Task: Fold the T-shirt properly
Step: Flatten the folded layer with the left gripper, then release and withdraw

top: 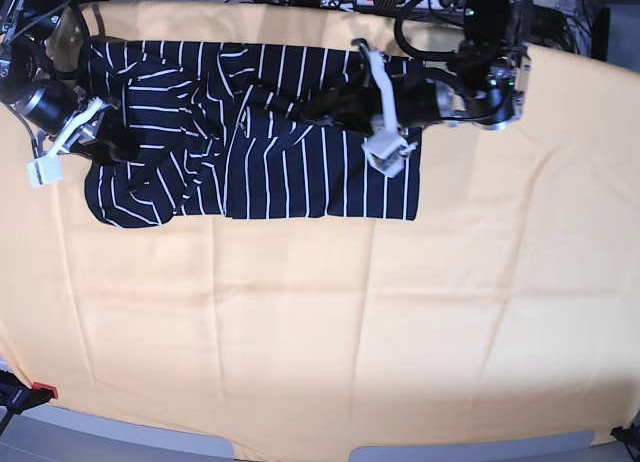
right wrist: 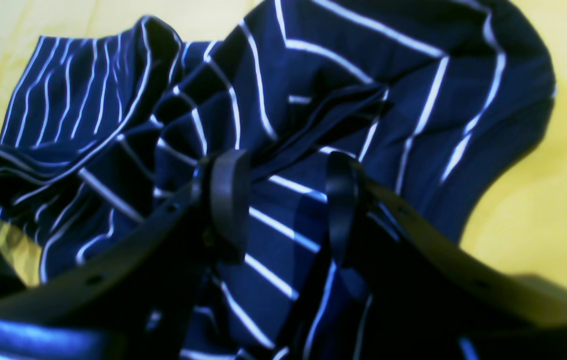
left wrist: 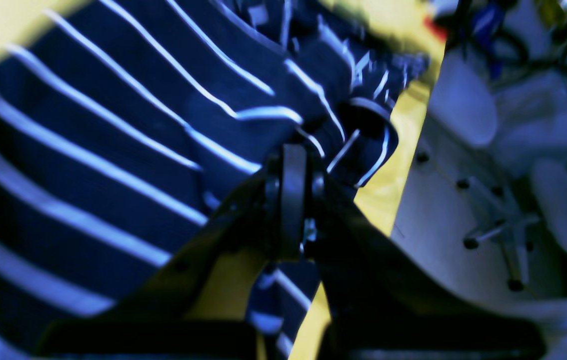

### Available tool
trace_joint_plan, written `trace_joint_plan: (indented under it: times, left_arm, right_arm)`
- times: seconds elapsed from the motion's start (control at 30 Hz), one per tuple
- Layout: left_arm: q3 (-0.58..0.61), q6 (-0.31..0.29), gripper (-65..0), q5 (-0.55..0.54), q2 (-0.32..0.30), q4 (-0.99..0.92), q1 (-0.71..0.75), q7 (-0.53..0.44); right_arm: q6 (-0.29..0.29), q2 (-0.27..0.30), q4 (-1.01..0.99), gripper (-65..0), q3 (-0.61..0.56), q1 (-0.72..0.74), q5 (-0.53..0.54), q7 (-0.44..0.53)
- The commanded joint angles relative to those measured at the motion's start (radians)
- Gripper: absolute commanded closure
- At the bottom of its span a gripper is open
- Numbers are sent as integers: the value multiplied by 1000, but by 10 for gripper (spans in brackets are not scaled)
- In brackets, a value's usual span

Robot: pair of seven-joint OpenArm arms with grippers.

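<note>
Here, in the left wrist view, the left end effector (left wrist: 293,165) is empty above the one T-shirt (left wrist: 93,165), its fingers pressed together. In the right wrist view, the right end effector (right wrist: 283,200) is standing with fingers apart, striped cloth lying between them, ungripped. In the base view, the single T-shirt (top: 260,172) is lying crumpled along the far edge of the yellow counter (top: 330,322), both end effectors reaching over it.

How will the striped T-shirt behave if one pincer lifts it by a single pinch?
The T-shirt is probably floppy: it bunches into soft folds below the left pincer. It would likely drape and sag, not hold shape. It seems light, and may slide on the smooth yellow table cover.
</note>
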Motion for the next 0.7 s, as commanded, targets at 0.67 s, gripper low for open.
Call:
trace_joint_plan:
  times: [0.67]
  left_arm:
    - [35, 144, 0, 266, 14, 138, -35, -263]
  right_arm:
    - [9, 23, 17, -278, 8, 12, 24, -16]
